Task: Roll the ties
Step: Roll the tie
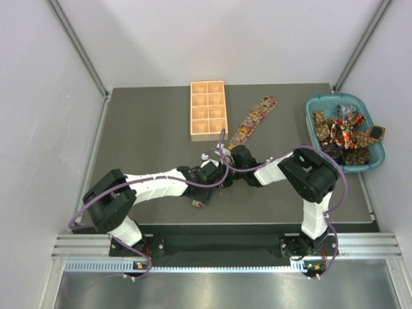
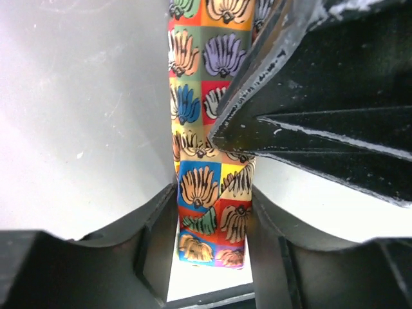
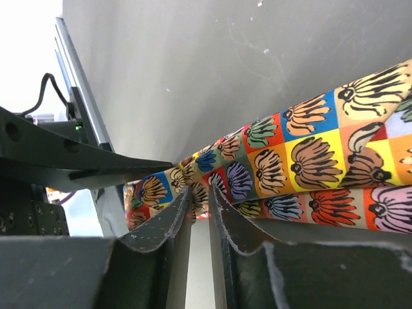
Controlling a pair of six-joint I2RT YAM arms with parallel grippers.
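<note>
One tie (image 1: 254, 119), printed with coloured squares of fan shapes, lies slantwise from beside the tray down to where both arms meet. My left gripper (image 2: 211, 193) is open and straddles the tie's (image 2: 206, 161) narrow end, one finger along each edge, and the cloth lies flat. My right gripper (image 3: 200, 192) is shut on a raised fold of the tie (image 3: 302, 161), close beside the left one. In the top view the left gripper (image 1: 219, 168) and right gripper (image 1: 233, 156) nearly touch. More ties (image 1: 344, 132) lie heaped in the basket.
A tan wooden tray (image 1: 208, 109) with eight compartments stands at the back middle. The teal basket (image 1: 380, 152) sits at the right edge. The tie's narrow end (image 1: 197, 203) lies by the table's front edge. The right gripper's body (image 2: 322, 116) fills the left wrist view's upper right.
</note>
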